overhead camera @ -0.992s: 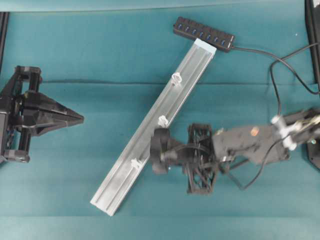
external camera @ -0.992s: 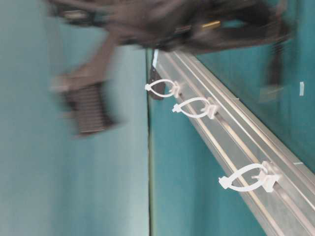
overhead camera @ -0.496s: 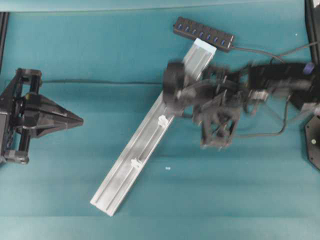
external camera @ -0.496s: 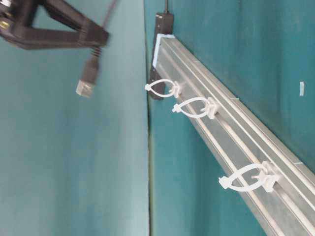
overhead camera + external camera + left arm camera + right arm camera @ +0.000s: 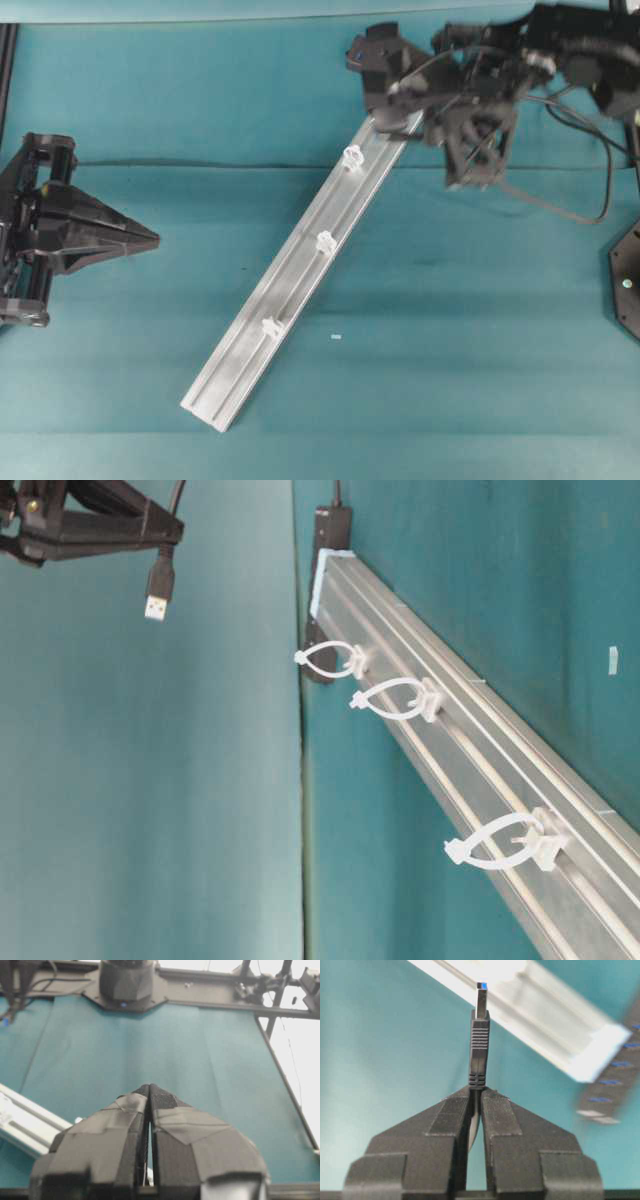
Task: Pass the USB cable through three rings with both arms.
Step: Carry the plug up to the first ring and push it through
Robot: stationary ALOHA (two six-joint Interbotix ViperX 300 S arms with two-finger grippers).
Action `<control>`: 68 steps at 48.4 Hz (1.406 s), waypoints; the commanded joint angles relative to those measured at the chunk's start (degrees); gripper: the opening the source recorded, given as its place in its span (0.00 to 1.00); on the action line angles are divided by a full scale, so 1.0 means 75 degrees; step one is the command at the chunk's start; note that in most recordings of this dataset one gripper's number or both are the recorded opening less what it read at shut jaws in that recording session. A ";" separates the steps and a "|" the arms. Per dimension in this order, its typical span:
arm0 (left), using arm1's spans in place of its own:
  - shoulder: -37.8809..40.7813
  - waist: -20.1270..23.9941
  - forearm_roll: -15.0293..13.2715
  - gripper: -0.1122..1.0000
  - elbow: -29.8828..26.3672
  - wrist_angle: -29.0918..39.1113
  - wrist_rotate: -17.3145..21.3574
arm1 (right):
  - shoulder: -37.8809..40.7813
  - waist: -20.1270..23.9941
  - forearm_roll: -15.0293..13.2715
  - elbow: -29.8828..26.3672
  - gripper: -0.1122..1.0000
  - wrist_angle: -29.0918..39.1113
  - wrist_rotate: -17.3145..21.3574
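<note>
The USB cable's dark ribbed plug [image 5: 480, 1035] sticks out past the fingertips of my right gripper [image 5: 476, 1092], which is shut on the cord just behind it. That plug [image 5: 157, 590] hangs in the air, off the table, near the far end of the silver rail [image 5: 290, 290]. The three rings sit along the rail: far [image 5: 352, 156], middle [image 5: 325, 241], near [image 5: 270, 326]. None has the cable in it. My left gripper [image 5: 155, 240] rests at the left, well away from the rail, its taped fingers [image 5: 125, 1110] shut on nothing.
The black multi-port hub [image 5: 612, 1085] lies at the rail's far end, mostly hidden under my right arm in the overhead view. Slack cable [image 5: 580, 210] loops at the right. A tiny white scrap [image 5: 335, 337] lies right of the rail.
My right arm has swung with the plug from beside the rail's lower half up to its far end by the hub. The left arm has barely moved.
</note>
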 commanded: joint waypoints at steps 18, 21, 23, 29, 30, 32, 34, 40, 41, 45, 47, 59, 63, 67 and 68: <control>-0.0340 -0.0047 0.0012 0.17 -0.0117 0.0070 -0.0328 | 0.0727 -0.0738 -0.0035 0.0363 0.16 -0.0715 -0.3234; -0.0340 -0.0059 0.0012 0.18 -0.0117 0.0164 -0.0328 | 0.0914 -0.0703 -0.0035 0.0375 0.16 -0.0961 -0.3305; -0.0340 -0.0070 0.0012 0.18 -0.0117 0.0211 -0.0340 | 0.1055 -0.0691 -0.0035 0.0375 0.16 -0.1172 -0.3363; -0.0340 -0.0082 0.0012 0.18 -0.0129 0.0223 -0.0340 | 0.1359 -0.0691 -0.0035 0.0375 0.16 -0.1523 -0.3879; -0.0340 -0.0082 0.0012 0.18 -0.0117 0.0223 -0.0328 | 0.1406 -0.0691 -0.0035 0.0375 0.16 -0.1570 -0.3996; -0.0340 -0.0082 0.0012 0.18 -0.0117 0.0223 -0.0340 | 0.1500 -0.0691 -0.0035 0.0375 0.16 -0.1664 -0.4230; -0.0340 -0.0082 0.0012 0.18 -0.0117 0.0223 -0.0328 | 0.1582 -0.0691 -0.0035 0.0363 0.16 -0.1711 -0.4441; -0.0328 -0.0082 0.0012 0.18 -0.0105 0.0234 -0.0340 | 0.1805 -0.0703 -0.0035 0.0316 0.16 -0.1816 -0.4852; -0.0328 -0.0082 0.0012 0.18 -0.0105 0.0246 -0.0340 | 0.1863 -0.0703 -0.0035 0.0281 0.16 -0.1863 -0.4910; -0.0328 -0.0082 0.0012 0.18 -0.0094 0.0363 -0.0352 | 0.1992 -0.0703 -0.0035 0.0258 0.16 -0.2098 -0.4969; -0.0328 -0.0082 0.0012 0.18 -0.0105 0.0434 -0.0352 | 0.2063 -0.0703 -0.0035 0.0246 0.16 -0.2227 -0.4969; -0.0328 -0.0082 0.0012 0.19 -0.0117 0.0516 -0.0352 | 0.2391 -0.0738 -0.0035 0.0258 0.16 -0.2625 -0.4969; -0.0328 -0.0082 0.0012 0.19 -0.0117 0.0516 -0.0352 | 0.2402 -0.0703 0.0012 0.0258 0.16 -0.2719 -0.4969; -0.0328 -0.0082 0.0012 0.19 -0.0117 0.0527 -0.0352 | 0.2402 -0.0645 0.0012 0.0258 0.16 -0.2801 -0.4969; -0.0328 -0.0082 0.0012 0.19 -0.0117 0.0516 -0.0352 | 0.2402 -0.0633 0.0012 0.0258 0.16 -0.2801 -0.4969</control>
